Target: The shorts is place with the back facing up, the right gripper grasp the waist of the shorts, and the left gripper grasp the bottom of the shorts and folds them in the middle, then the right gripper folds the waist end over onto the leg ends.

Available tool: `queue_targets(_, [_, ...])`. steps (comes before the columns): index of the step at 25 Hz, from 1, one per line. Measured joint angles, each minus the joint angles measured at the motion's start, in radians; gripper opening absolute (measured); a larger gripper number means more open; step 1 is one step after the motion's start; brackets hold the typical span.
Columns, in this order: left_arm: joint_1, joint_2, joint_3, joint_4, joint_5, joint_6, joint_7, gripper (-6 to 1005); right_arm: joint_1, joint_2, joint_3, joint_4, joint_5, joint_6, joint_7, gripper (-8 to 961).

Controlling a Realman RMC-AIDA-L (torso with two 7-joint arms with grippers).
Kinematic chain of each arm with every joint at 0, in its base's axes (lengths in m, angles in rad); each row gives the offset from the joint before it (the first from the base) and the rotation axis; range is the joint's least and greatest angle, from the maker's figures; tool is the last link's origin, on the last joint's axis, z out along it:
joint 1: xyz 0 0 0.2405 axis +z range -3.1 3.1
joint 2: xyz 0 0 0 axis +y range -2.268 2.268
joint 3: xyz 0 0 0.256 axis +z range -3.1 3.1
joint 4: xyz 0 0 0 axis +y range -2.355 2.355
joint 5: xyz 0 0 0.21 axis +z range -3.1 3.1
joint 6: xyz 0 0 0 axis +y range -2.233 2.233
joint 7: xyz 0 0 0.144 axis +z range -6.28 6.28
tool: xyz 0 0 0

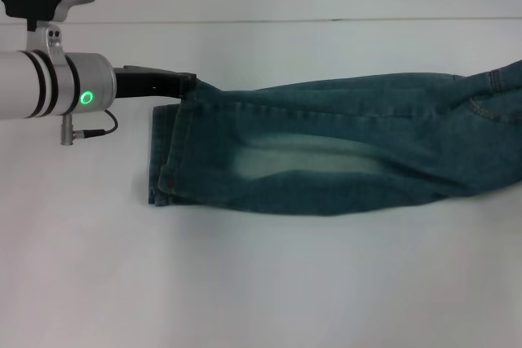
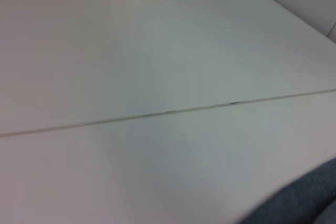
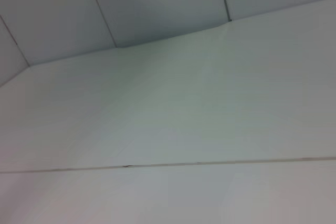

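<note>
The jeans [image 1: 342, 152] lie folded lengthwise into a long blue-green denim strip, running from left of centre to the right edge of the head view. The leg ends [image 1: 163, 160] are stacked at the left end. The waist end [image 1: 502, 87] runs out of view on the right. My left gripper [image 1: 186, 85] reaches in from the left and is shut on the far corner of the bottom of the jeans, where the fabric peaks up to its tips. A patch of denim [image 2: 304, 203] shows in the left wrist view. My right gripper is out of view.
The jeans rest on a white table [image 1: 261, 283] with a thin seam [image 1: 326, 20] along its far side. The right wrist view holds only the table surface [image 3: 168, 129] and a panelled wall [image 3: 157, 3].
</note>
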Motion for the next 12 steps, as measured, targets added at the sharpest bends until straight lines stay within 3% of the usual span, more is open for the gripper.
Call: queue_targets(12, [0.011, -0.002, 0.000, -0.023, 0.002, -0.083, -0.008, 27, 0.009, -0.001, -0.019, 0.000, 0.000, 0.015, 0.003, 152])
